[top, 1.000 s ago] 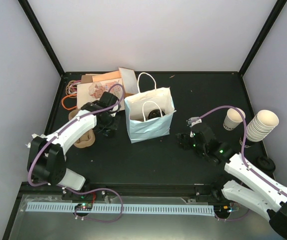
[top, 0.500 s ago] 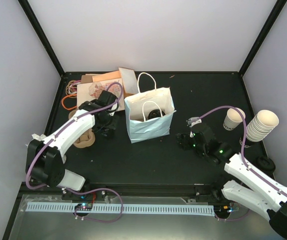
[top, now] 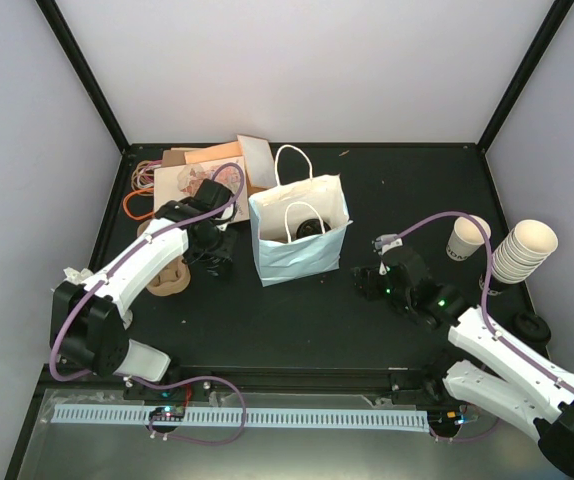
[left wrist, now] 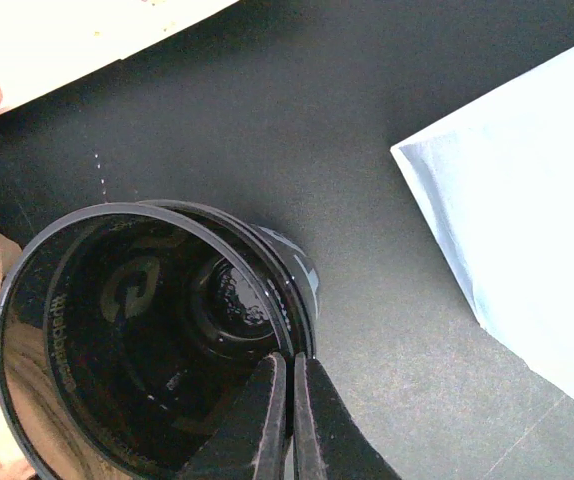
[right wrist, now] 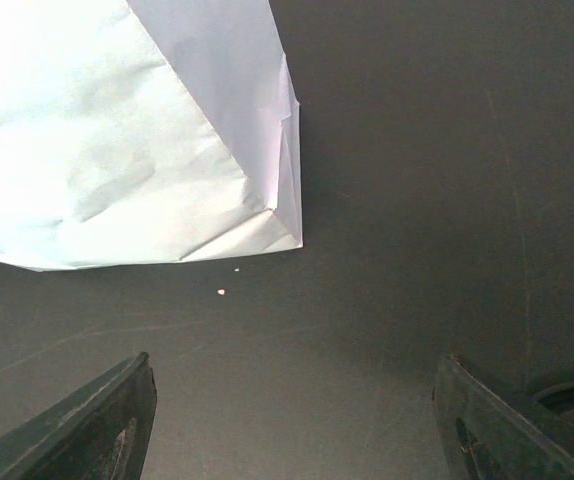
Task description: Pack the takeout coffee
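Note:
A white paper bag [top: 297, 240] stands open at mid table. A black disc [top: 308, 226] shows inside its mouth, the lid of a takeout coffee; the cup under it is hidden. My left gripper [top: 214, 260] is left of the bag, shut on the rim of a deep black cup [left wrist: 117, 330], which it holds tilted with its hollow side to the camera. A second black rim [left wrist: 302, 275] shows just behind it. My left gripper [left wrist: 290, 400] has its fingers pressed together on that rim. My right gripper [top: 372, 280] is open and empty, low over the table right of the bag [right wrist: 117, 130].
A brown pulp carrier [top: 167, 275] lies left of my left gripper. Papers and sleeves [top: 207, 165] and orange bands [top: 137, 205] lie at the back left. A lidless cream cup [top: 465, 238], a stack of cups [top: 522, 250] and a black lid [top: 533, 326] are at the right.
My left arm has shifted slightly to the left with the black cup still in its fingers. The right arm and the bag have not moved.

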